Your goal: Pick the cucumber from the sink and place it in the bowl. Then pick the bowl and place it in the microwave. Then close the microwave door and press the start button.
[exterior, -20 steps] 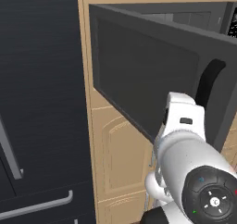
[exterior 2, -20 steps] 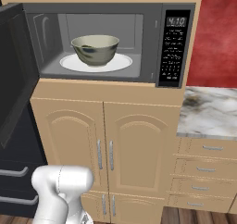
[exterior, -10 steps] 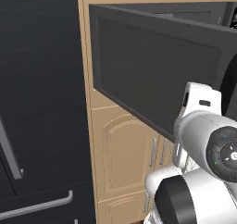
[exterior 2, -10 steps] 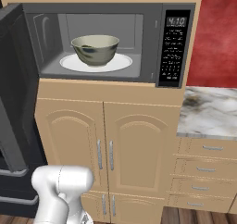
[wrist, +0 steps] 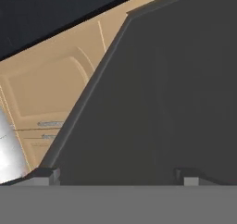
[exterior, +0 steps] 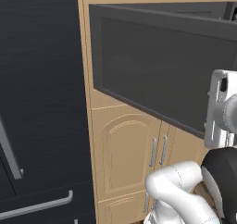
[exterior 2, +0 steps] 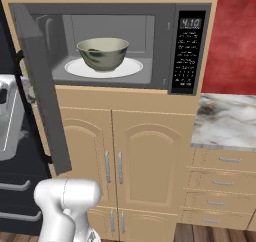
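Facing the outer face of the microwave door [wrist: 162, 102], the gripper [wrist: 115, 174] stands wide and empty, just before the panel, bowl [exterior 2: 103, 52] behind it.

Bowl [exterior 2: 103, 52] on microwave [exterior 2: 165, 46] turntable plate [exterior 2: 131, 67]

The bowl [exterior 2: 103, 53] in the microwave [exterior 2: 165, 46] looks glazed and glossy on a smooth white plate [exterior 2: 134, 68]. Below, cabinets [exterior 2: 150, 156] show matt tan wood with metal handles; beside them, a polished marble counter [exterior 2: 225, 121].
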{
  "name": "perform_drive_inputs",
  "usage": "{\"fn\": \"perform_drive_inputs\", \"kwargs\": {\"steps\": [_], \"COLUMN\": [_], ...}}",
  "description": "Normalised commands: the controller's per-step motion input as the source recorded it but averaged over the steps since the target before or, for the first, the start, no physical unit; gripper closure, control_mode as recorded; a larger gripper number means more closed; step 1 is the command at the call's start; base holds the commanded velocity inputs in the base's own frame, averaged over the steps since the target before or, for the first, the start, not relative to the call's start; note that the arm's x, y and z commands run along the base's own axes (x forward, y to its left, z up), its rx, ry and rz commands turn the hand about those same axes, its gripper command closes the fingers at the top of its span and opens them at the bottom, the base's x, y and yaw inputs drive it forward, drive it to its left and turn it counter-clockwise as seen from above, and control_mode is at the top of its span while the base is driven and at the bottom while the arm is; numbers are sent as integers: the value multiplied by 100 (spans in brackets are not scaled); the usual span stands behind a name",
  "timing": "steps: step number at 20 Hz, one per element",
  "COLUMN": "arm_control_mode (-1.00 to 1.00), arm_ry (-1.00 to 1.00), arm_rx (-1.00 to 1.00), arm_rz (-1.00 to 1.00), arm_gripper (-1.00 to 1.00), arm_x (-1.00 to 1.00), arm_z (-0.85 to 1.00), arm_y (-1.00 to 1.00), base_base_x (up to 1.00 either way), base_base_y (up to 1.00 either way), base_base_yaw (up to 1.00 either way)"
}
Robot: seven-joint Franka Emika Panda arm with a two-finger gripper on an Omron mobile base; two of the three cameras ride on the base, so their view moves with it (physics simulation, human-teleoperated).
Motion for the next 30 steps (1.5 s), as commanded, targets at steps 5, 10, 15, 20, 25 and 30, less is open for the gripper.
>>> {"fn": "perform_drive_inputs", "kwargs": {"steps": [5,10,15,20,25,30], "arm_control_mode": [-100,-100,-100,-100,-100,-100], "arm_ry": [0,0,-1,0,0,0], "arm_rx": [0,0,-1,-2,0,-5], "arm_rz": [13,5,2,0,0,0], "arm_gripper": [-100,-100,-100,-100,-100,-100], "arm_x": [42,53,57,81,85,90], "arm_z": [16,22,8,0,0,0], "arm_y": [-58,-33,-3,-15,-32,-20], "base_base_x": [0,0,0,0,0,0], "base_base_y": [0,0,0,0,0,0], "base_base_yaw": [0,0,0,0,0,0]}}
